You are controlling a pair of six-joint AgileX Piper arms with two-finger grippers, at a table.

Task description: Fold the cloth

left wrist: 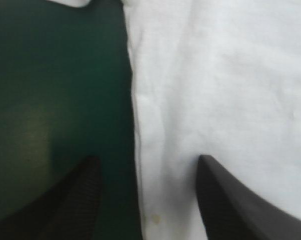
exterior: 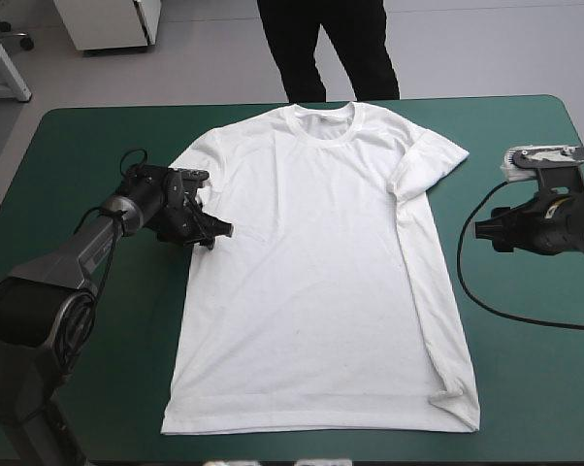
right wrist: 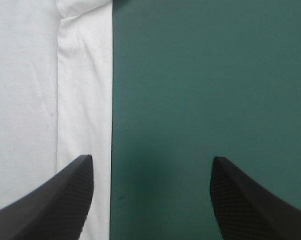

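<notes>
Right now the T-shirt lies spread flat on the teal-green cover, with its collar toward the table's far edge, its hem toward the near edge, and a narrow strip turned over along its right side. The left gripper sits at the shirt's left side edge just below the sleeve, its 2 black fingers wide apart and gripping nothing, 1 over the cloth and 1 over the cover. The right gripper is open wider beside the shirt's right side, 1 finger over its edge, the other over the cover.
</notes>
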